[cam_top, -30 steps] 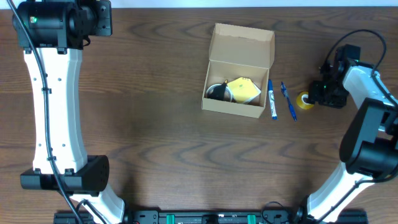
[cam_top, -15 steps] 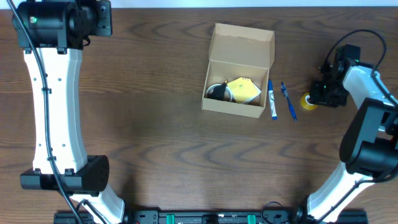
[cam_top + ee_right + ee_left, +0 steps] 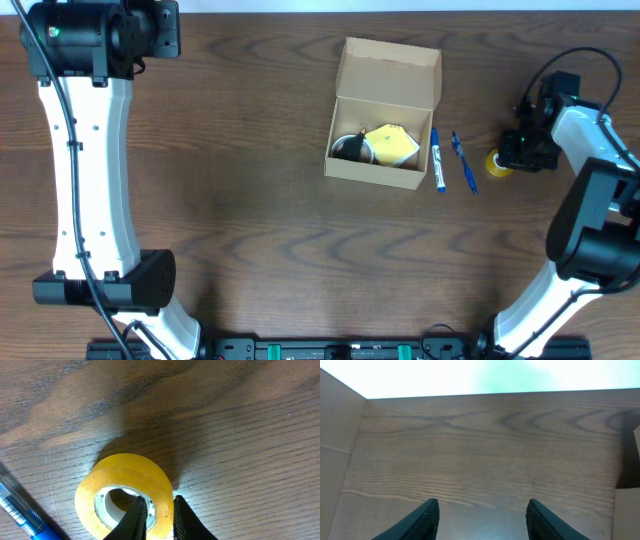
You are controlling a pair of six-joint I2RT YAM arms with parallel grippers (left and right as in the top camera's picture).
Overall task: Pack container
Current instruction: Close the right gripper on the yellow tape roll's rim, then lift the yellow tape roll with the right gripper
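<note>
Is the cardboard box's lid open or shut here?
Open. The flap of the container stands folded back, and the overhead view looks straight inside, where a yellow item and a dark round item lie.

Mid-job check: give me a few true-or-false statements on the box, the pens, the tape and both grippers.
1. The container has its lid open. True.
2. The right gripper is shut on a blue pen. False: it clamps the wall of the yellow tape roll.
3. The pen nearest the container lies outside it, on its right. True.
4. The left gripper holds something. False: it is open with nothing between its fingers.
5. The container is empty. False: a yellow item and a dark item lie inside.
</note>
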